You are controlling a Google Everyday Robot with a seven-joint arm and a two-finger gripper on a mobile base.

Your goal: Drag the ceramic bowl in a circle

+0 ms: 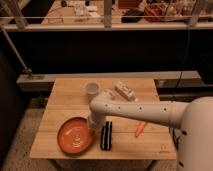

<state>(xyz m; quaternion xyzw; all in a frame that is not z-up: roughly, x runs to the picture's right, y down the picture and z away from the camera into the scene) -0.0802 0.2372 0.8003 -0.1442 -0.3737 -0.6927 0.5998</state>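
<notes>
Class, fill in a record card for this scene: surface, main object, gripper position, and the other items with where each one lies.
surface: wooden table
main object: orange bowl, front left of the table
gripper: gripper, low at the bowl's right rim
cup: white cup, at the back, apart from the bowl
dark pack: dark pack, just right of the bowl
orange stick: orange stick, front right
pale box: pale box, right of the cup
</notes>
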